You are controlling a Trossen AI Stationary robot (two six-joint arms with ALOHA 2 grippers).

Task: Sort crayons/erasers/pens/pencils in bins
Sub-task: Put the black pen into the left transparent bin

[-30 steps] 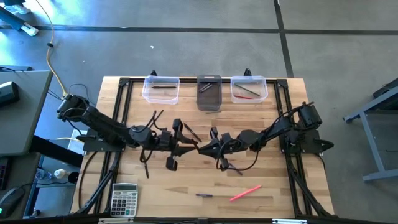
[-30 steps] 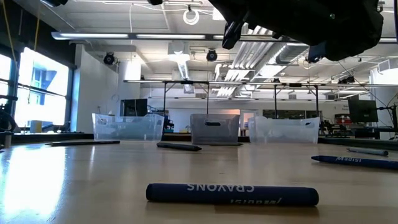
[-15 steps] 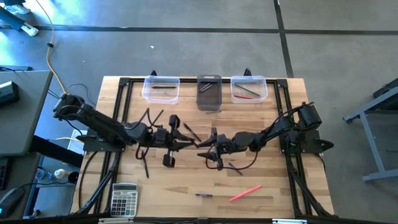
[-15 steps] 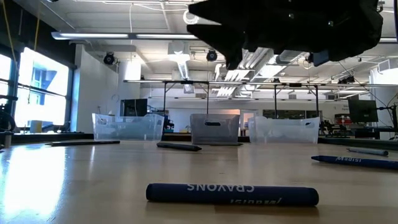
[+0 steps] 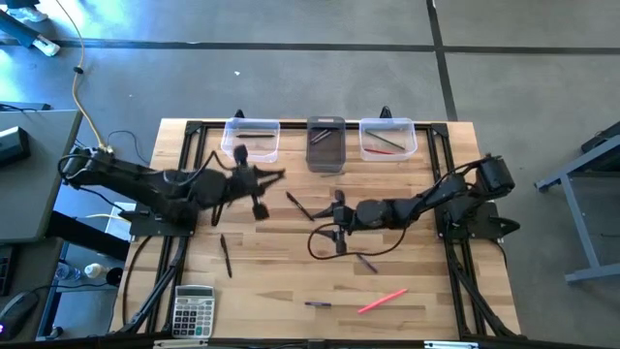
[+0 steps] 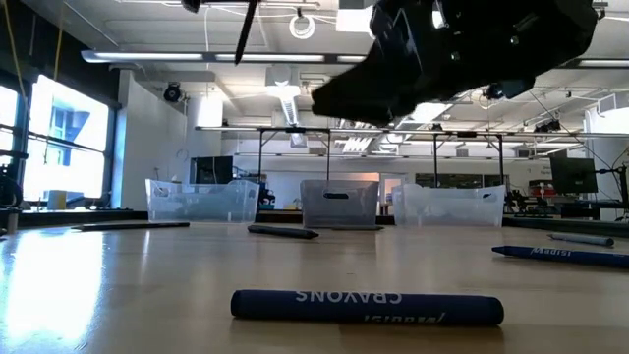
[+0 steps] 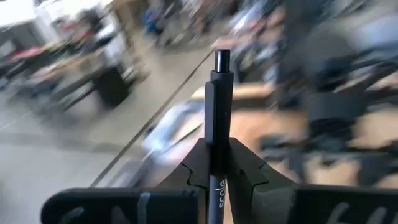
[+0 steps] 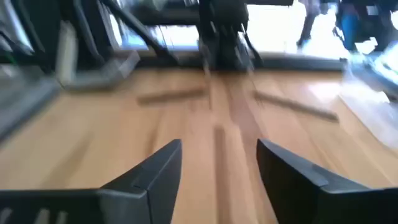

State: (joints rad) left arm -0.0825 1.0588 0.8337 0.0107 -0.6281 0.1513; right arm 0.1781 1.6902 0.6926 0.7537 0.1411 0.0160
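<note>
High view, bins: three small rectangular plastic tubs line the table's (image 5: 407, 291) far edge — left clear bin (image 5: 250, 140) with one dark stick, middle smoky grey bin (image 5: 325, 144) with dark sticks, right clear bin (image 5: 387, 138) with a red stick and a dark one.
Left gripper (image 5: 254, 180): raised just before the left clear bin, fingers pinching a slim black pen (image 7: 214, 149); in the left wrist view the pen stands up between the pads.
Right gripper (image 5: 334, 224): low over the table's middle, well short of the bins, fingers spread and holding nothing.
Loose sticks: dark pencil (image 5: 297, 206) between the two grippers; another dark stick (image 5: 225, 255) nearer the front than the left gripper; pink crayon (image 5: 382, 301) and short purple crayon (image 5: 318, 304) near the front edge.
Table: pale wood planks, black frame.
Calculator (image 5: 193, 310): grey, front left corner.
</note>
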